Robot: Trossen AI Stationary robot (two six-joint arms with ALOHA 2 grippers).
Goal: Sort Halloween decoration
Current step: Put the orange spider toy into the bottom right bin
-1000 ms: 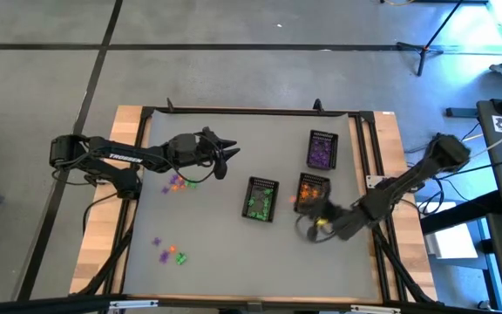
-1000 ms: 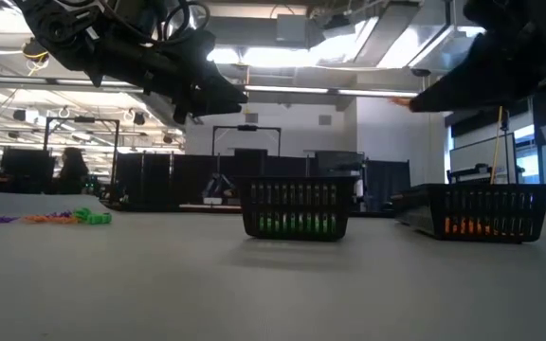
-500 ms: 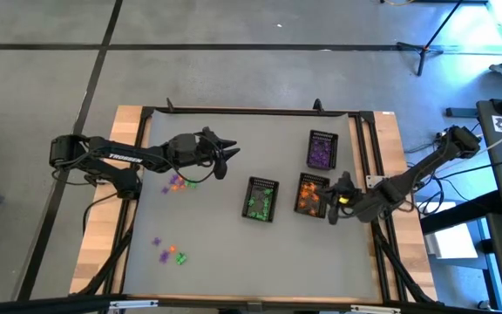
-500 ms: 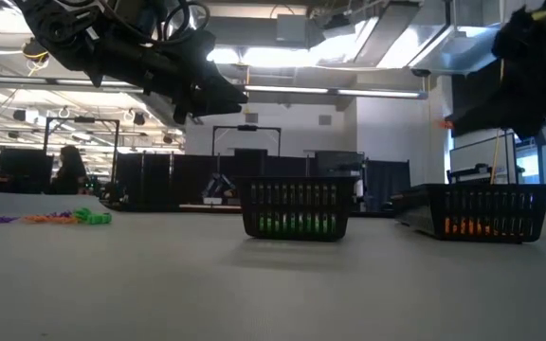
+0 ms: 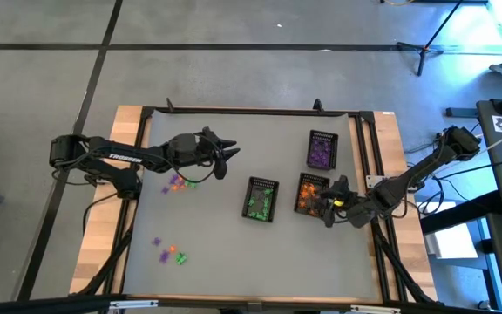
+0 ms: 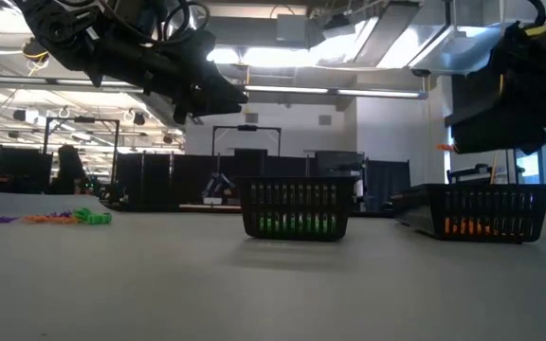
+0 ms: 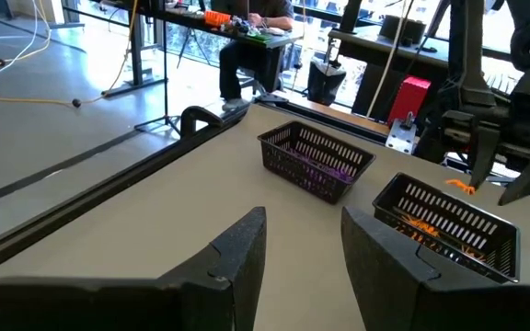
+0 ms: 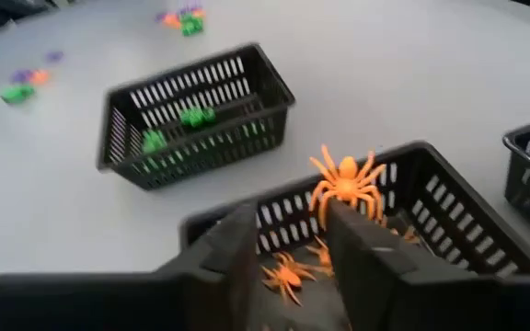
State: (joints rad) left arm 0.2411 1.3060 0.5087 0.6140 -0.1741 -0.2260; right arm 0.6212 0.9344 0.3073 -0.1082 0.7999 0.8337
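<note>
- Three black mesh baskets sit right of centre: a green-filled basket (image 5: 261,199), an orange-filled basket (image 5: 311,194) and, farther back, a purple-filled basket (image 5: 322,150).
- My right gripper (image 8: 288,241) hovers at the orange basket's near edge, fingers opening, an orange spider (image 8: 347,187) at their tips.
- My left gripper (image 7: 304,241) waits above the far-left table, fingers apart, holding nothing.
- Loose trinkets (image 5: 179,182) lie under it; more trinkets (image 5: 168,253) lie near-left.

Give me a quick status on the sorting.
Right gripper over orange basket, orange spider at its fingertips. Left gripper open, hovering near loose trinkets. Nothing in the way.
</note>
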